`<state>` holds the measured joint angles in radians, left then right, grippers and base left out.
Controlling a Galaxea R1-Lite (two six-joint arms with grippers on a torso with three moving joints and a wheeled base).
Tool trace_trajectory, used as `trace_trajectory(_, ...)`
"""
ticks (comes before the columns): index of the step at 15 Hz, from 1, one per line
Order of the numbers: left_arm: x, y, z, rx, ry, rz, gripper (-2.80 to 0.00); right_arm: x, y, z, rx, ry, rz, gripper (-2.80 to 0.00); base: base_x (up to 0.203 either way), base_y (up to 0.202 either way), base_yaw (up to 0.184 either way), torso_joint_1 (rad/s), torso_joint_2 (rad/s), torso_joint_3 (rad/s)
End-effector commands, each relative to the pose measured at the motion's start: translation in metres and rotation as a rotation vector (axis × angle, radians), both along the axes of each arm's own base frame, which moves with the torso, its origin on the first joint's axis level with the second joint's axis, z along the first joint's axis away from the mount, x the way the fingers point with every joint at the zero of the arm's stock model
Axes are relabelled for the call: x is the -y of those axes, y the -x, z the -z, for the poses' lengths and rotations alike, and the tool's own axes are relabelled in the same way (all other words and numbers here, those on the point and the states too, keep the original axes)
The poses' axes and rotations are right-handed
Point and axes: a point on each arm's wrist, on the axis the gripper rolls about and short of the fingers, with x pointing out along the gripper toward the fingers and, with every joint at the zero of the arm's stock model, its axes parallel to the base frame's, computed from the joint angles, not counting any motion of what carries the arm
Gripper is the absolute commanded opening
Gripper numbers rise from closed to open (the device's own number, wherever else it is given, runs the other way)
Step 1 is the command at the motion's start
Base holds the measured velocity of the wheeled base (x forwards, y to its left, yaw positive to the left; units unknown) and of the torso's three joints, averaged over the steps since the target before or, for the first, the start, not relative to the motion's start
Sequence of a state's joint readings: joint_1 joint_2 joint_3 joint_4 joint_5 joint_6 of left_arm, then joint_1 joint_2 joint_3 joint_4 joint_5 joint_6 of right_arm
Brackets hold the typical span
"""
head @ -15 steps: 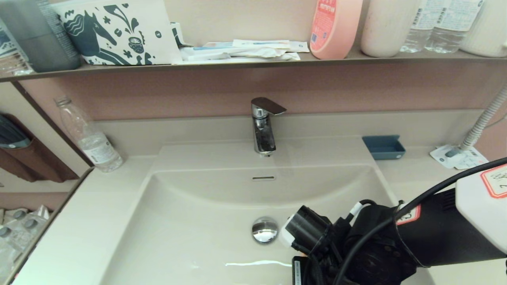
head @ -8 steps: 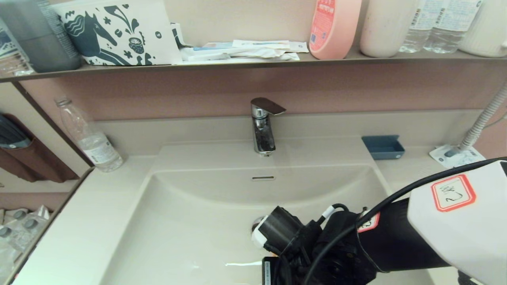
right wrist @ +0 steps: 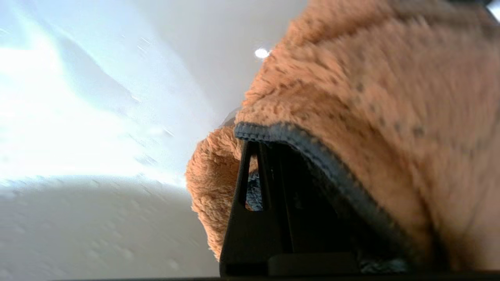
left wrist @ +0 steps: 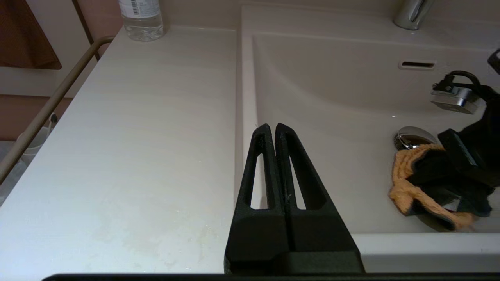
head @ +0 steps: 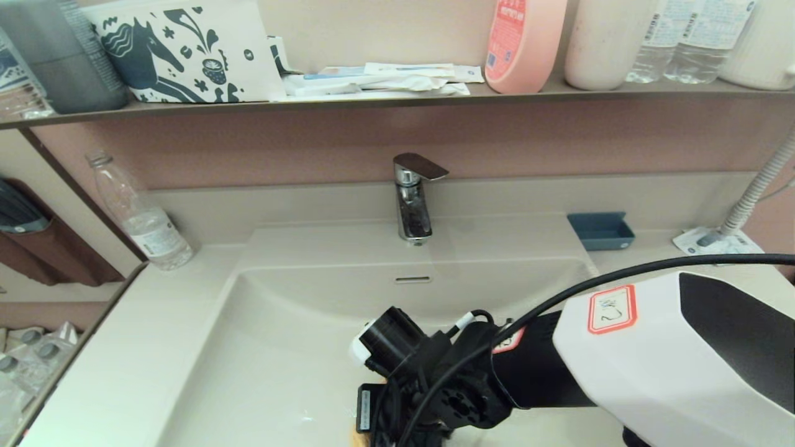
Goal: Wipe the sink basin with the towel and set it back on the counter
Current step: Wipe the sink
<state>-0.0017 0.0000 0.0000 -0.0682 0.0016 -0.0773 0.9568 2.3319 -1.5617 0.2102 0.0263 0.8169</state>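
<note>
Down in the sink basin [head: 261, 347], the right gripper [left wrist: 449, 183] has its fingers clamped on the towel [left wrist: 406, 183], pressed beside the drain plug [left wrist: 410, 137]. Left gripper [left wrist: 272, 130], fingers [left wrist: 259, 156] closed and empty, hangs over the surface [left wrist: 136, 136].

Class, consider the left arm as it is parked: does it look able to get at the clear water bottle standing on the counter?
Probably yes. The left gripper, fingers shut and empty, sits above the counter, and nothing stands on the bare surface between it and the water bottle by the backsplash. Whether the arm stretches that far cannot be judged.
</note>
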Motion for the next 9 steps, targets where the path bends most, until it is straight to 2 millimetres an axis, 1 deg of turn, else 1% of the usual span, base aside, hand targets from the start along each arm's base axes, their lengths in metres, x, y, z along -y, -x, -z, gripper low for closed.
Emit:
trace_trajectory(1,0.0,0.0,0.0,-0.001,0.001,0.0,-2.8,-0.01,-0.006,0.013,-0.002,0.006,-0.01,-2.8,0.0,0.0,0.0,0.0,0.0,0.0)
trace_trajectory(3,0.0,0.0,0.0,-0.001,0.001,0.0,-2.8,-0.02,-0.012,0.019,0.014,-0.001,-0.025,-2.8,0.0,0.0,0.0,0.0,0.0,0.0)
trace_trajectory(6,0.0,0.0,0.0,-0.001,0.001,-0.001,-2.8,-0.033,-0.022,0.023,0.068,-0.017,-0.004,-2.8,0.0,0.0,0.0,0.0,0.0,0.0)
trace_trajectory(9,0.0,0.0,0.0,-0.001,0.001,0.0,-2.8,-0.047,-0.028,0.021,0.149,-0.025,0.007,-2.8,0.0,0.0,0.0,0.0,0.0,0.0)
